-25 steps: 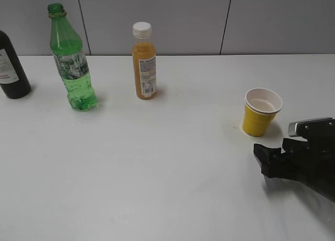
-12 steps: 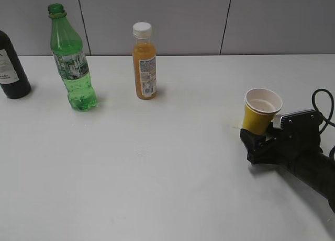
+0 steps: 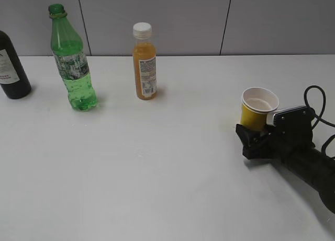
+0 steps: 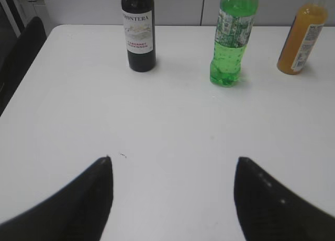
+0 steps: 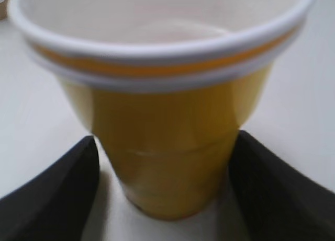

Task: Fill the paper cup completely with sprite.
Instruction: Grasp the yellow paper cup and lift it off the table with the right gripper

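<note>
Fingers (image 5: 47, 199) of the right gripper (image 5: 165, 194) stand apart on either side of the paper cup's (image 5: 167, 126) lower body, close against its yellow wall, though whether they actually touch it cannot be told; the left gripper (image 4: 172, 199) has its two dark fingers spread wide over bare tabletop, holding nothing. Largest in the scene is the white table (image 3: 157, 168), with grey wall panels behind it. On its far left stands a dark glass bottle (image 3: 11, 66) with a white label, upright. Just to its right is the sprite (image 3: 73, 60), a tall green transparent bottle, upright and capped, with clear liquid in its lower part. Further right, well apart from it, an orange juice bottle (image 3: 144, 60) with a white cap stands upright, nearly full. Smallest is the paper cup, far over on the right side of the table, well away from all three bottles, upright, its white inside showing no liquid that can be made out. The right arm lies low to its right, a black cable looping above.
</note>
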Motion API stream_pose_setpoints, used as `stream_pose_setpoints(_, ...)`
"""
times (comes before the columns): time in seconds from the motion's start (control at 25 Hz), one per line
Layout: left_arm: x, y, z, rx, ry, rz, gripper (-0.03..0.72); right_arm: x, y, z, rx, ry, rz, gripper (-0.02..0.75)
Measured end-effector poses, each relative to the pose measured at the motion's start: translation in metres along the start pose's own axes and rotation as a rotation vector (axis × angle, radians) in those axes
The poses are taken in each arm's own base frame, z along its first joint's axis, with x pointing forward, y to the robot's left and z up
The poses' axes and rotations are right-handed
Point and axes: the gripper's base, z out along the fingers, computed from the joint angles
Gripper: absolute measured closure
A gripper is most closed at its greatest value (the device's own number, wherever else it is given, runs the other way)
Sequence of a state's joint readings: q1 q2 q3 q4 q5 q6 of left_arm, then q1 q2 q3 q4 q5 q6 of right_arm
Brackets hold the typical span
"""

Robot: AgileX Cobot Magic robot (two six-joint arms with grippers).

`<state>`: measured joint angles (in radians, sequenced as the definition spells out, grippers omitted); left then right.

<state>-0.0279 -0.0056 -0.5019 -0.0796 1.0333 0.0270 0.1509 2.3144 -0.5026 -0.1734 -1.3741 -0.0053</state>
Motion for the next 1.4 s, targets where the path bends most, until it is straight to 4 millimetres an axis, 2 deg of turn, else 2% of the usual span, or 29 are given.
stream_pose_setpoints(0.16, 0.0, 0.0, 0.0, 0.0, 0.0, 0.0, 0.136, 0.0, -0.001, 0.001, 0.014, -0.002, 0.002, 0.141)
stream_pose_setpoints(0.36, 0.0, 0.0, 0.0, 0.0, 0.0, 0.0, 0.136, 0.001, -0.002, 0.008, 0.002, -0.012, -0.005, 0.069)
stream_pose_setpoints(0.48, 0.0, 0.0, 0.0, 0.0, 0.0, 0.0, 0.136, 0.002, -0.002, 0.009, 0.003, -0.012, -0.008, 0.057)
stream_pose_setpoints(0.92, 0.0, 0.0, 0.0, 0.0, 0.0, 0.0, 0.136, -0.005, -0.007, 0.026, 0.029, -0.061, -0.001, 0.048)
stream_pose_setpoints(1.2, 0.0, 0.0, 0.0, 0.0, 0.0, 0.0, 0.136, -0.006, -0.006, 0.027, 0.016, -0.058, 0.002, 0.05)
stream_pose_setpoints(1.4, 0.0, 0.0, 0.0, 0.0, 0.0, 0.0, 0.136, -0.009, -0.006, 0.027, 0.016, -0.044, 0.018, 0.094)
